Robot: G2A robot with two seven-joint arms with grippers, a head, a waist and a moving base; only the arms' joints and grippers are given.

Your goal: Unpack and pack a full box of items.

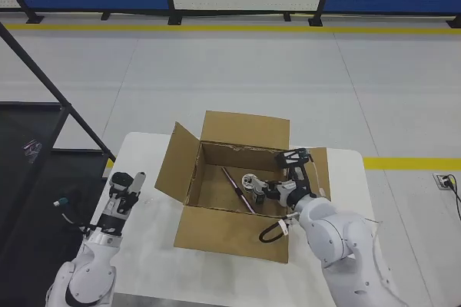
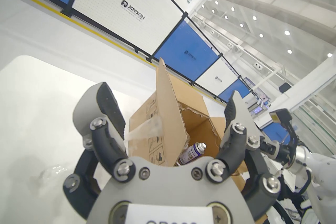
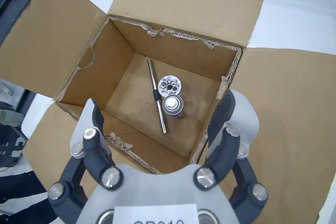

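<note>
I hold the right end effector [image 3: 162, 103] open over the box [image 3: 189, 12], presumably for the spray can [image 3: 172, 105]; the left end effector [image 2: 170, 93] sits open alongside.

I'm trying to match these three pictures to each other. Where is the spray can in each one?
Top view: the spray can stands on the floor of the cardboard box, next to a metal rod.
Left wrist view: the spray can shows inside the box, past its near flap.
Right wrist view: the spray can is seen from above, upright beside the rod and a round metal disc.
Shared landmark: the cardboard box.
</note>
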